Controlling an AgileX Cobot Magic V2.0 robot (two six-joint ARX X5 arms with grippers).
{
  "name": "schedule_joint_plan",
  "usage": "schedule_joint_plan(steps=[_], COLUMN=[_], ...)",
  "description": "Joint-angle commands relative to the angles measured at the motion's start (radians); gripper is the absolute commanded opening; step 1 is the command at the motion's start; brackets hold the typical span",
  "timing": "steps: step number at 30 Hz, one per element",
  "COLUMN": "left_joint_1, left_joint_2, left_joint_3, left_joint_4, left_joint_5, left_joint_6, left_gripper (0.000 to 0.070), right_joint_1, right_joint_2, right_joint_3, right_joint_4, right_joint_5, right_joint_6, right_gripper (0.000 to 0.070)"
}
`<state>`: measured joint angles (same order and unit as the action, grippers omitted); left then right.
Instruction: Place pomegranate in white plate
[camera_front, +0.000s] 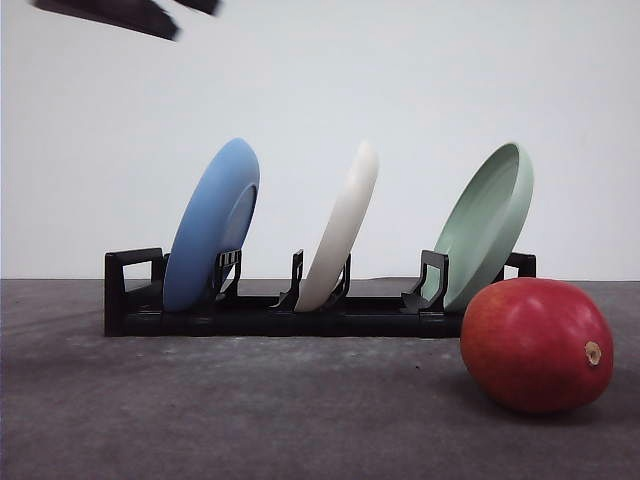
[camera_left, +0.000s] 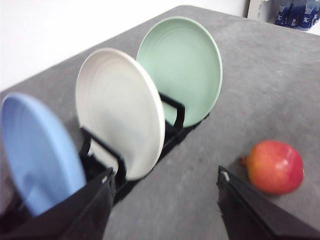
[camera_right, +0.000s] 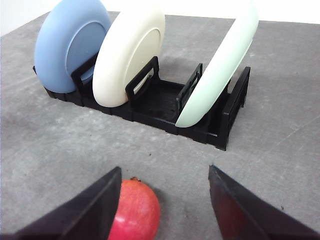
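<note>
the pomegranate (camera_front: 537, 345) lies long axis sideways, stem spot facing right. the front view shows that spot. it sits beside the released right claw (camera_right: 165, 200); the left claw (camera_left: 165, 200) is released too.

Three plates — one blue plate (camera_front: 212, 225), one white plate (camera_front: 340, 230), one pale green plate (camera_front: 487, 225) — one black rack (camera_front: 270, 310), one pomegranate (camera_front: 537, 345).

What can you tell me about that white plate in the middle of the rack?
The white plate is round, shallow, off-white and matte, with faint concentric rings on its face and a raised rim. It stands on edge, leaning, in the middle slot of a black rack, between a blue plate and a pale green plate. Only the rack's prongs touch it, and nothing lies in it.
</note>
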<state>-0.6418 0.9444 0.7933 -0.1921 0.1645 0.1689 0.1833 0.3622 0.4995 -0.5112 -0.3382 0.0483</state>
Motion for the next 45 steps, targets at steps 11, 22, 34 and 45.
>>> schedule_joint_plan(steps=[11,22,34,45], left_joint_1=[-0.135,-0.175,-0.169,-0.164], left_joint_2=[0.348,0.603,0.801,0.86], left_joint_3=[0.017,0.086,0.223,0.257], left_joint_4=[0.417,0.574,0.573,0.565], left_joint_5=[-0.2,-0.337,-0.395,-0.409], left_joint_6=[-0.094,-0.11,-0.11,-0.11], left_gripper=[0.0383,0.0381,0.0375,0.0219], right_joint_1=[0.005,0.005,0.005,0.005], right_joint_2=[0.0,0.0,0.0,0.0], right_joint_3=[0.015,0.015,0.015,0.015], right_joint_4=[0.017,0.017,0.017,0.017], right_joint_5=[-0.002,0.005,0.005,0.005], right_joint_6=[-0.008,-0.008,-0.008,-0.008], right_gripper=[0.035,0.035,0.035,0.035])
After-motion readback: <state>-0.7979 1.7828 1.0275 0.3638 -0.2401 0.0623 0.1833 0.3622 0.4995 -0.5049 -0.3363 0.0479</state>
